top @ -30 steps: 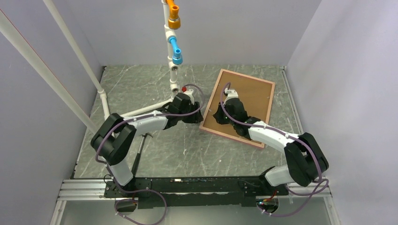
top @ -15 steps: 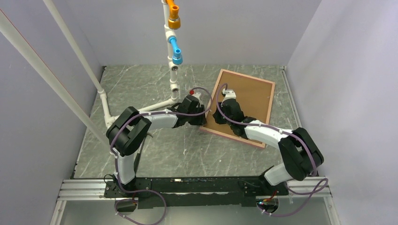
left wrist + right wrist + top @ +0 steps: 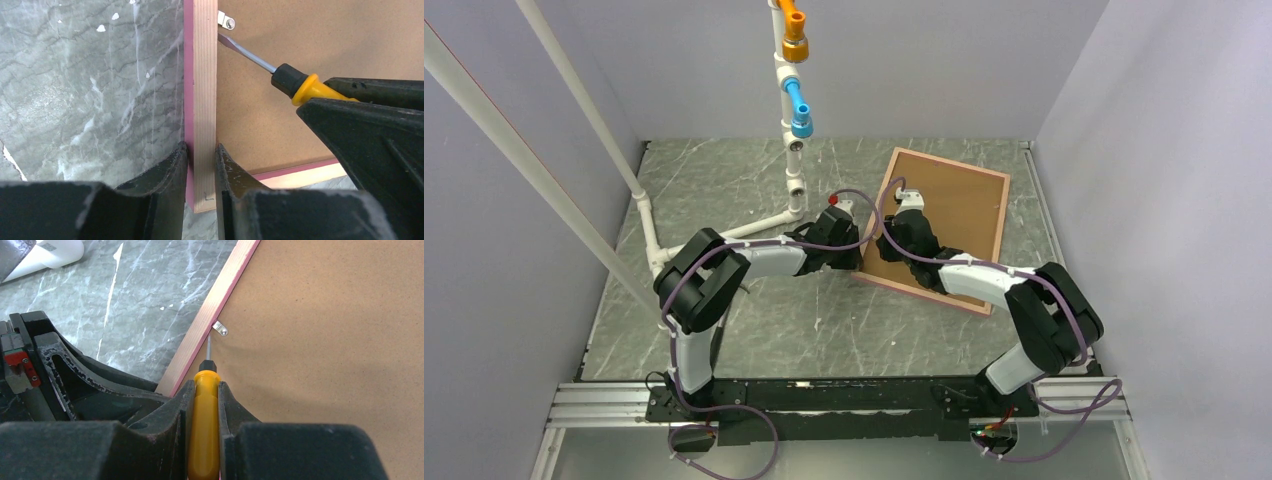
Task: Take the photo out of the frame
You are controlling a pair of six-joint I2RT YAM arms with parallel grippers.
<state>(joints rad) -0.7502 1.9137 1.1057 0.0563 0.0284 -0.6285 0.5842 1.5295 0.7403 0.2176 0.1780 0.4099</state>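
Note:
The frame (image 3: 951,163) lies face down on the table, its brown backing board (image 3: 969,205) facing up. The photo is hidden under the board. My left gripper (image 3: 201,165) is shut on the frame's pink-edged wooden left rail (image 3: 204,90) close to its near corner; it also shows in the top view (image 3: 849,255). My right gripper (image 3: 205,390) is shut on a yellow-handled screwdriver (image 3: 204,415) above the board. The screwdriver's blade tip (image 3: 222,37) lies against the rail just beside a small metal tab (image 3: 226,21), which also shows in the right wrist view (image 3: 220,329).
A white pipe stand with blue and orange fittings (image 3: 796,110) rises just left of the frame, and its foot (image 3: 754,225) lies under my left arm. Long white pipes (image 3: 574,90) slant along the left. Walls close in on three sides.
My left gripper has come down onto the frame's left rail. My right gripper has moved only a little.

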